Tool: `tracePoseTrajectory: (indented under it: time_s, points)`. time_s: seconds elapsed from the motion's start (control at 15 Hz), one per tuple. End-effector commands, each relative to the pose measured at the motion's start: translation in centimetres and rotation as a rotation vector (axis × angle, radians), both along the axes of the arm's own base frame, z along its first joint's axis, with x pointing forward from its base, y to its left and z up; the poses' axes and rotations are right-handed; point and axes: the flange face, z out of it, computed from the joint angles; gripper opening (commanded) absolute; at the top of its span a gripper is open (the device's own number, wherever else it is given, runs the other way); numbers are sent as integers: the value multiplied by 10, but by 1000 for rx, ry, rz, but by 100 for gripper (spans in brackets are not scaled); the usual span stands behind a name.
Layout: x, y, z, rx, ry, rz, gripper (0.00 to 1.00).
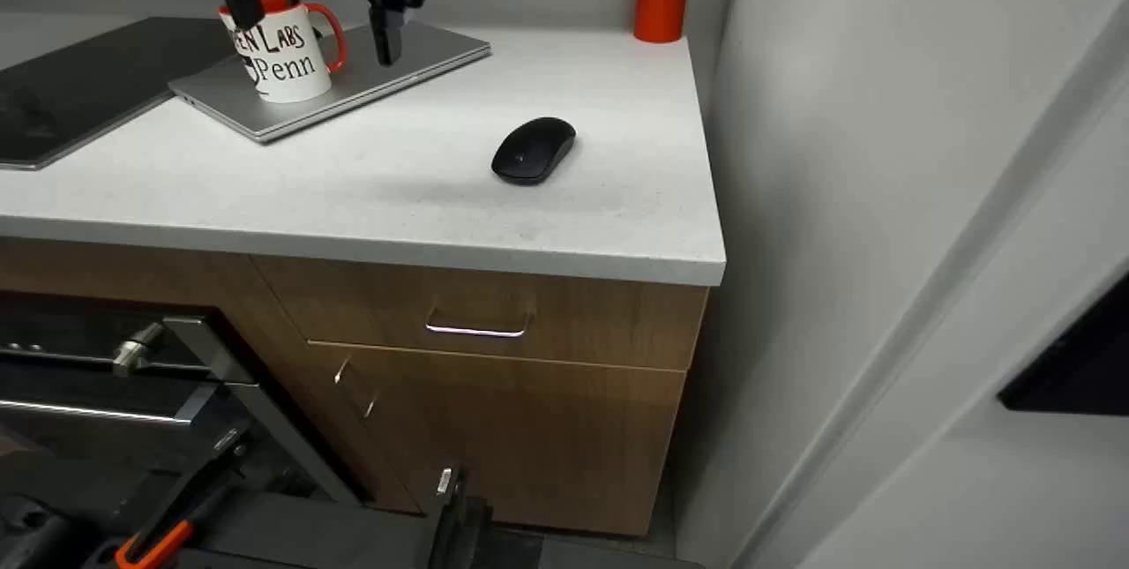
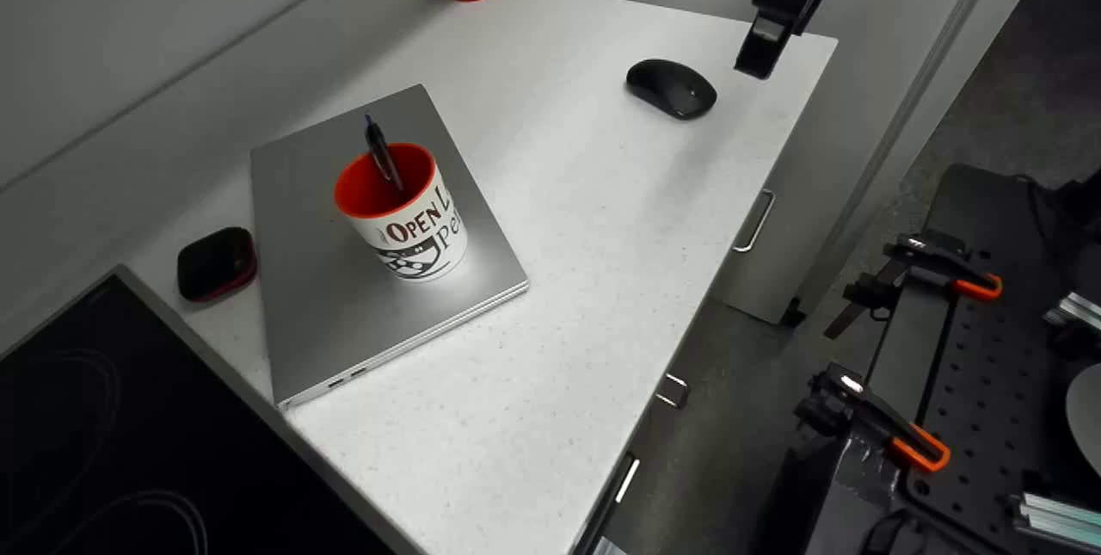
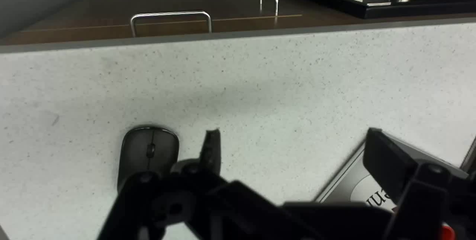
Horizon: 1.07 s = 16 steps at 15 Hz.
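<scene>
White speckled countertop (image 1: 397, 190) tops wood-fronted cabinets (image 1: 547, 437) in an exterior view, where we find the gripper (image 1: 314, 35) with jaws spread wide and empty. An upright Penn mug (image 1: 287, 62) stands on a closed laptop (image 1: 357, 86), and a black computer mouse (image 1: 534, 150) lies well apart from both. In an exterior view, we note a pen (image 2: 384, 155) leaning inside the mug and a black cooktop (image 2: 146, 434) near the laptop. From the wrist view, we record the mouse outside one finger (image 3: 211, 152), partly covered by the gripper, and the laptop behind the opposite finger (image 3: 388, 160).
</scene>
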Motion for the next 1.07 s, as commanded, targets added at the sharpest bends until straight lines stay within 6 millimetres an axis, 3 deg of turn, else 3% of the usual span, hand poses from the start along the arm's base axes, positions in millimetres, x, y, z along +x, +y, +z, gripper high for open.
tracePoseTrajectory:
  time_s: [0.0,0.27,0.47,1.0]
  points:
    - [0,0,1,0,2,0,100]
    - [0,1,3,19,-12,-1,100]
    - [19,21,8,3,-88,4,100]
    - [86,114,31,33,-260,44,100]
